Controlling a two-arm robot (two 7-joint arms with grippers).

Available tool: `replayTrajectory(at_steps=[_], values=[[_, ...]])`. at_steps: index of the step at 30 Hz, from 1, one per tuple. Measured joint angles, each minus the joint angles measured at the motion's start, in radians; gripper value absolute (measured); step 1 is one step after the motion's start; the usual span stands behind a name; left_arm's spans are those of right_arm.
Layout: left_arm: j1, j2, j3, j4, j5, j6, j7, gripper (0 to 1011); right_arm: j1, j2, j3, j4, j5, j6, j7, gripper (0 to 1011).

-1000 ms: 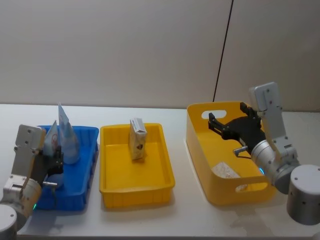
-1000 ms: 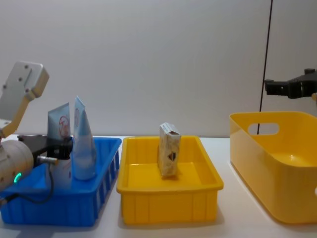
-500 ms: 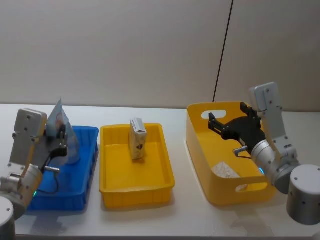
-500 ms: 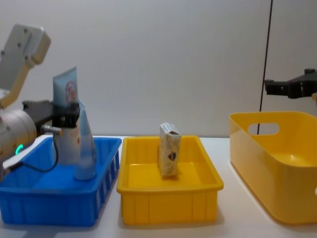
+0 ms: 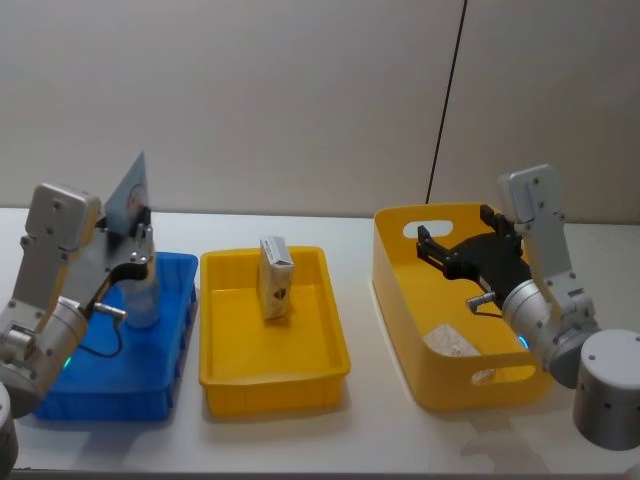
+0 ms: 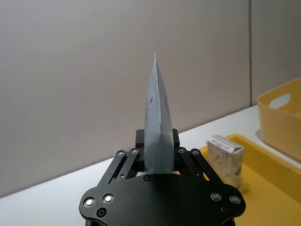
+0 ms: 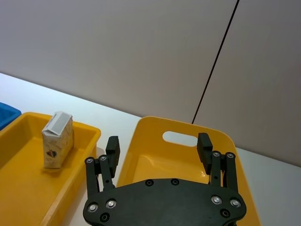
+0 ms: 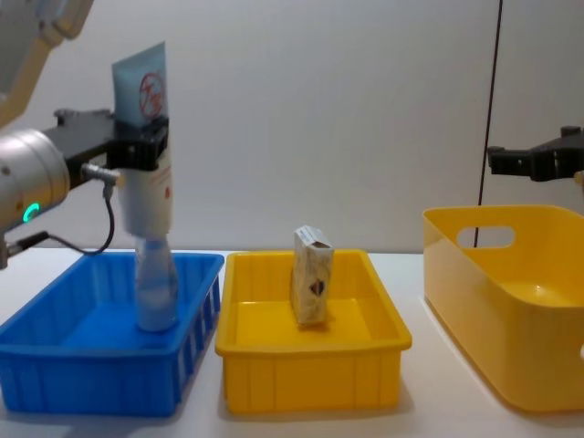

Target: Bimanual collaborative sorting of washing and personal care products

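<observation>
Grip first: your left gripper [image 8: 139, 148] is clamped around the middle of the red-logo tube [image 8: 149, 192]. It holds the tube upright, crimped end up, clear above the blue bin [image 8: 109, 383], probably so it won't knock the second tube [image 8: 155, 283] standing there. Your right gripper [image 7: 158, 142] hangs wide open and empty over the deep yellow bin [image 5: 400, 290], likely ready for a handover. One cream carton [image 8: 312, 276] stands in the yellow tray [image 8: 310, 383].

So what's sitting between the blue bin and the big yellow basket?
A shallow yellow tray with a small cream carton standing in it, seen in the chest view.
</observation>
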Motion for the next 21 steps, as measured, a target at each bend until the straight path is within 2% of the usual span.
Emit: replayTrajectory(at_steps=[9, 21], values=[[-0.009, 0.013, 0.014, -0.042, -0.020, -0.021, -0.080, 248, 0.000, 0.000, 0.000, 0.000, 0.000, 0.000, 0.000, 1004], [-0.041, 0.001, 0.048, -0.055, -0.085, -0.045, -0.227, 248, 0.000, 0.000, 0.000, 0.000, 0.000, 0.000, 0.000, 1004]])
